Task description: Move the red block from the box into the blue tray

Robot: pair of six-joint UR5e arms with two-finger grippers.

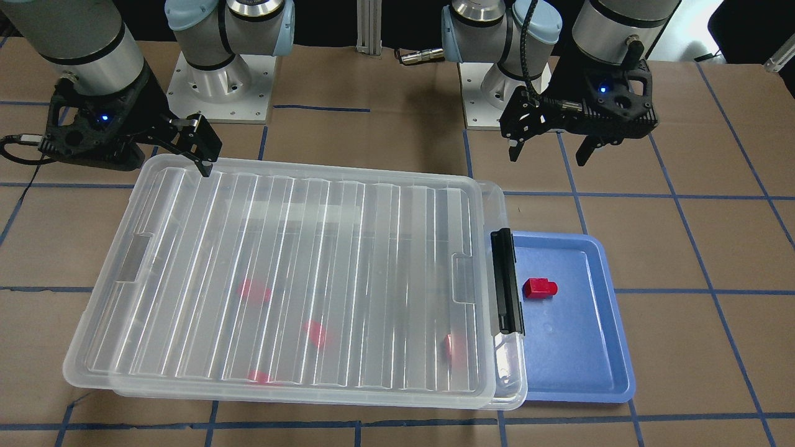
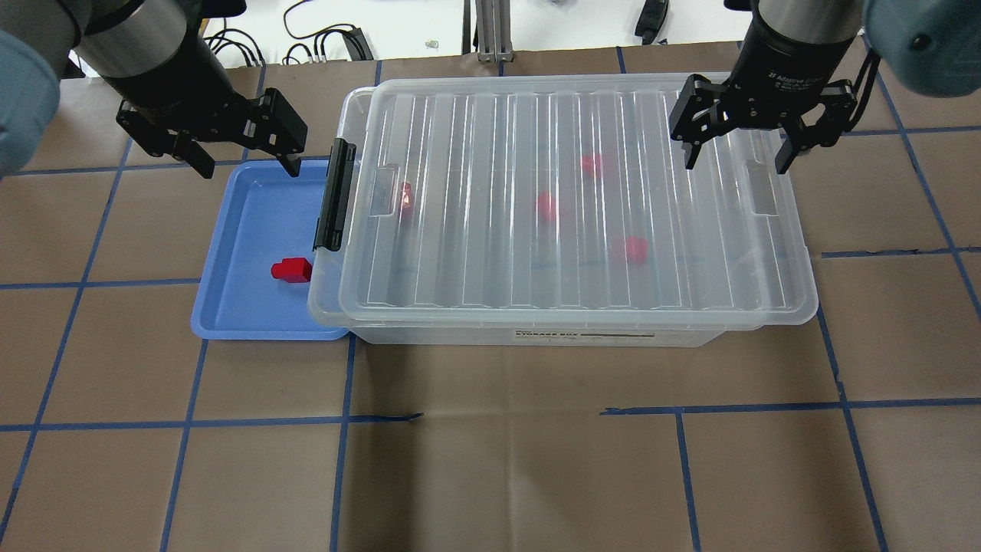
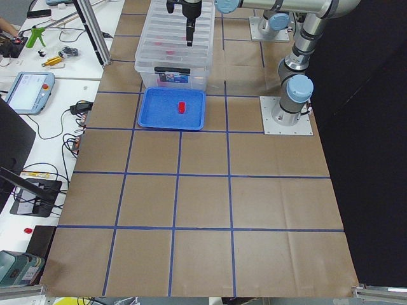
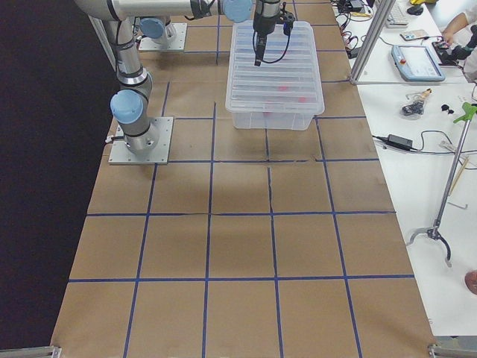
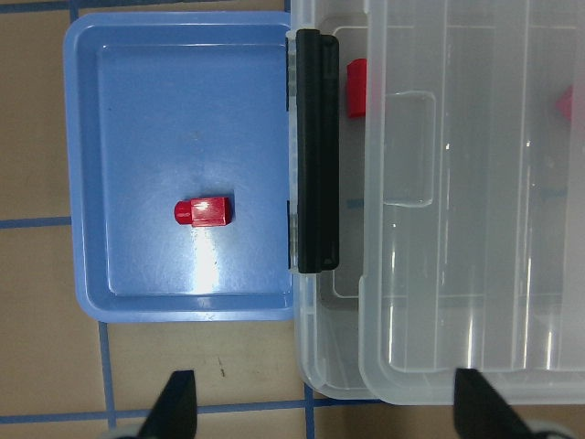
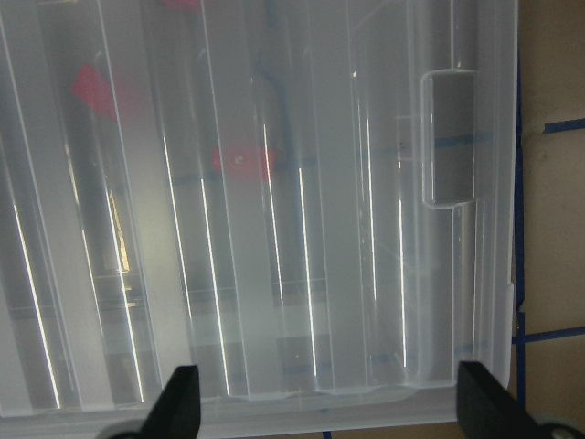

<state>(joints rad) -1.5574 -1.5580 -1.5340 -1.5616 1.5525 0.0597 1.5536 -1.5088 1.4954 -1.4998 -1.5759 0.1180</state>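
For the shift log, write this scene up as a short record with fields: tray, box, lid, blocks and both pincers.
blue tray: on the table at the box's end, on the robot's left
red block: lying in the tray, alone
box: clear plastic, covered
lid: lies on the box, shifted off the tray-side rim
black latch: at the tray-side end
blocks in box: four red shapes seen through the lid
left pincer: open, empty, above the tray's far edge
right pincer: open, empty, above the lid's other end
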